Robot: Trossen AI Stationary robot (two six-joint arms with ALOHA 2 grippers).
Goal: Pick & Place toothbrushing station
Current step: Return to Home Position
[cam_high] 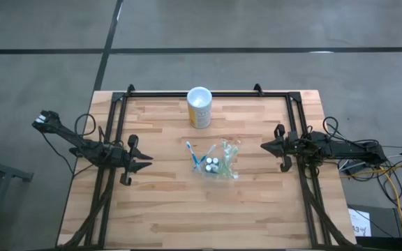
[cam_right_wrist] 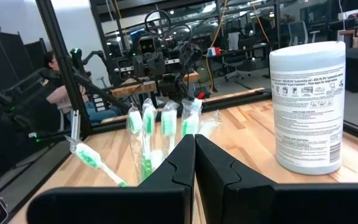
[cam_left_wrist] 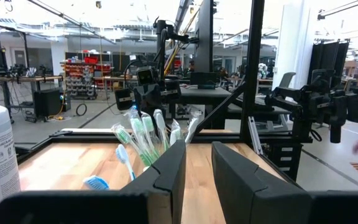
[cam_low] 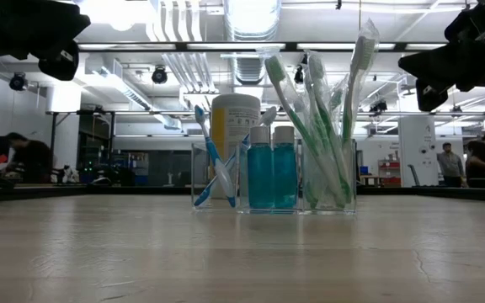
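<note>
Pale wood forms the table [cam_high: 271,209], and a clear plastic station [cam_high: 216,165] stands upright near its middle. In the low view the station [cam_low: 274,177] shows three sections side by side. The section nearest the left gripper holds blue brushes [cam_low: 213,164], which lean and cross each other. The middle section holds four small bottles [cam_low: 272,175] of blue-green liquid with pale caps. The section nearest the right gripper holds a bunch of green brushes [cam_low: 322,126], heads up and rising well above the station's rim.

Behind the station, at the table's far edge, stands a yellow canister [cam_high: 199,107] with a white lid. It stands apart from the station.

The left gripper [cam_high: 142,162] is well to one side of the station, pointing towards it. In the left wrist view its fingers [cam_left_wrist: 166,174] are released, a narrow strip of wood shows between them, and they grasp nothing. The right gripper [cam_high: 265,146] is well to the other side of the station and also points towards it. In the right wrist view its fingers [cam_right_wrist: 173,168] are clenched with the tips meeting, and nothing is between them.

Beyond the station, far back in the room, a person [cam_low: 25,156] is at a bench.
</note>
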